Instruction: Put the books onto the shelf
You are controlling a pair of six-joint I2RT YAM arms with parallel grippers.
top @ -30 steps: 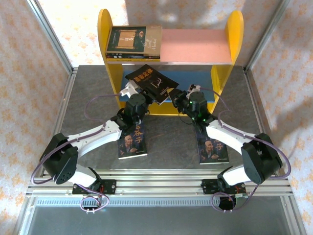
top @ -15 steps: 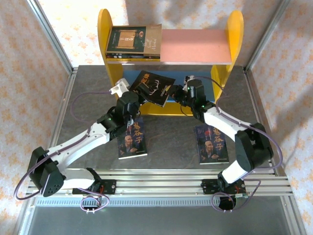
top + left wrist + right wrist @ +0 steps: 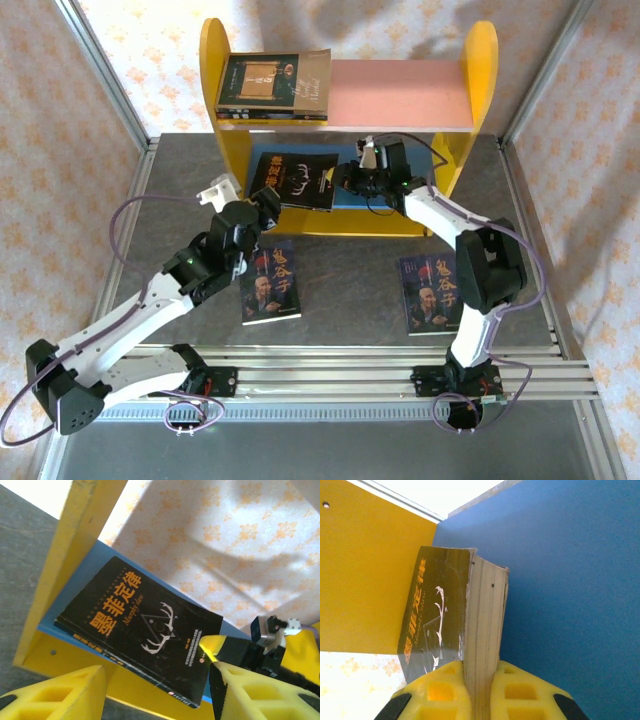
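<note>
Right gripper (image 3: pixel 479 682) pinches the antler book (image 3: pixel 145 630) by its page edge over the blue lower board (image 3: pixel 570 580); light, probably floppy. Left gripper (image 3: pixel 157 687) gapes empty.

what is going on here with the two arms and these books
The right tool is shut on the page edge of the black antler book, holding it at the blue lower board of the shelf. The left tool is open, just short of that book. Two bearded-man books lie on the table. A stack of books sits on the pink upper board.
</note>
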